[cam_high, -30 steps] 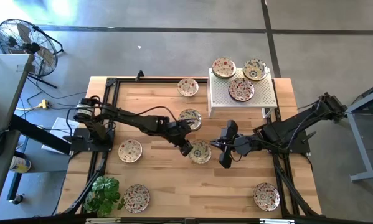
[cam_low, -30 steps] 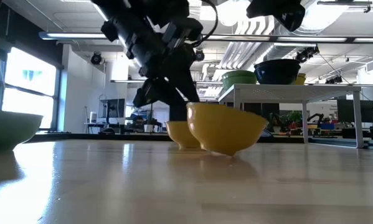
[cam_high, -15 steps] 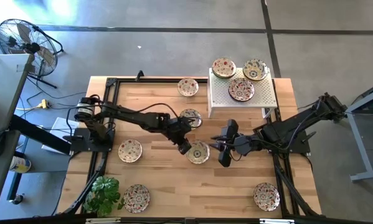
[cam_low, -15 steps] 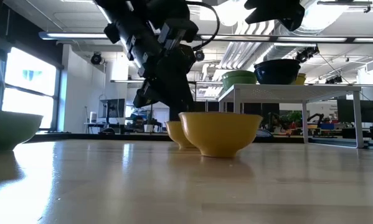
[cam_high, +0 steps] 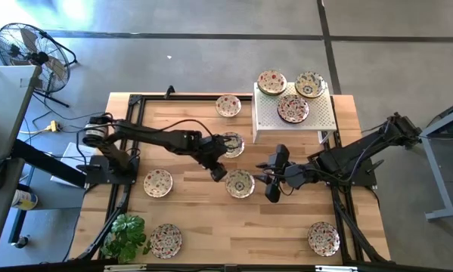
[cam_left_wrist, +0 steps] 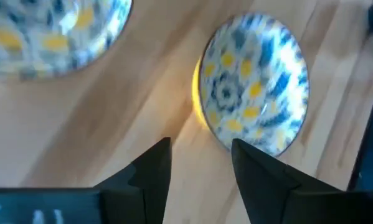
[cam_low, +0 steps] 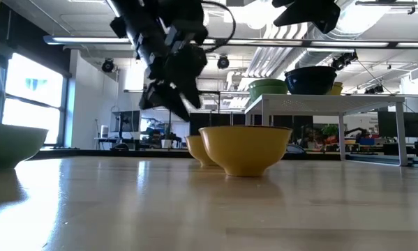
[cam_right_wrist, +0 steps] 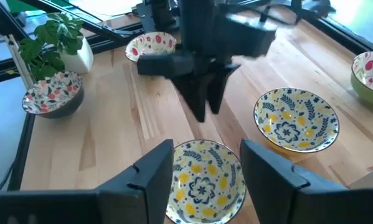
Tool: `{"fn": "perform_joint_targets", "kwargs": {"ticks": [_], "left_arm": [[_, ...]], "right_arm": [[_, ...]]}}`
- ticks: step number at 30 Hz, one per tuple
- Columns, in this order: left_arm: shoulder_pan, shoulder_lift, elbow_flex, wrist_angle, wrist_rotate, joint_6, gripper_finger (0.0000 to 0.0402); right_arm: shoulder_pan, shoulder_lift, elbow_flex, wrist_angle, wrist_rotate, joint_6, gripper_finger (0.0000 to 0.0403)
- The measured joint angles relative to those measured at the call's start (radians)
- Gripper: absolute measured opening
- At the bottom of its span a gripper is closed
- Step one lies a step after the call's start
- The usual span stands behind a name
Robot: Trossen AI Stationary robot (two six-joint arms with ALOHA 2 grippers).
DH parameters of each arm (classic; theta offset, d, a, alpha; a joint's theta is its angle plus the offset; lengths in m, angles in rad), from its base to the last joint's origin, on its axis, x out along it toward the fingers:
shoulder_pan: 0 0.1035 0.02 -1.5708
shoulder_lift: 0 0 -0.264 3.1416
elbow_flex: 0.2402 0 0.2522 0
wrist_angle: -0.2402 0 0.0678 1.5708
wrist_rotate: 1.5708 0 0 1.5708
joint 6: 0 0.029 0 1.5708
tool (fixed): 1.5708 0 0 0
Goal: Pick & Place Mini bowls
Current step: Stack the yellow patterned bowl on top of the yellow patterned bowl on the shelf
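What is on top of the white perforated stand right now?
Three mini bowls sit on the white perforated stand: one at the far left, one at the far right, one nearer the middle. The table under the stand is covered from above.

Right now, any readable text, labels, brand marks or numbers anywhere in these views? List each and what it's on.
None readable.
Mini bowls: floral patterns only, no lettering.
White perforated stand: no markings.
Arms, fan and plant pot: no label legible.
Room behind the table in the low view: any signs are too small to read.
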Motion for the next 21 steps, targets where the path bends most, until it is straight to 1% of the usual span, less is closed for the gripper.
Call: {"fn": "perform_joint_targets", "kwargs": {"ticks": [2,4,6,9,11,14,16,21], "left_arm": [[0.000,-0.021,0.004,0.000,-0.042,0.013,0.0154],[-0.003,-0.064,0.000,-0.061,-0.083,0.030,0.0141],[-0.019,-0.089,0.004,-0.061,-0.144,0.030,0.0123],[-0.053,-0.143,-0.001,-0.099,-0.214,0.066,0.0086],[-0.090,-0.182,0.004,-0.059,-0.292,0.114,0.0057],[-0.140,-0.229,0.001,-0.046,-0.377,0.169,0.0015],[-0.159,-0.230,0.003,0.015,-0.390,0.195,0.0005],[-0.190,-0.229,-0.005,0.092,-0.396,0.284,0.0004]], "right_arm": [[0.000,0.000,0.000,0.004,-0.008,-0.001,0.0173],[0.000,0.000,0.000,0.009,-0.013,-0.015,0.0173],[0.000,0.000,0.000,0.008,-0.013,-0.034,0.0174],[-0.009,0.000,0.000,0.008,-0.001,-0.050,0.0173],[-0.020,0.000,0.000,0.007,-0.007,-0.055,0.0172],[-0.032,0.000,0.000,0.007,-0.042,-0.056,0.0170],[-0.038,0.000,0.000,0.007,-0.059,-0.056,0.0170],[-0.039,0.000,0.000,-0.016,-0.062,-0.044,0.0179]]}}
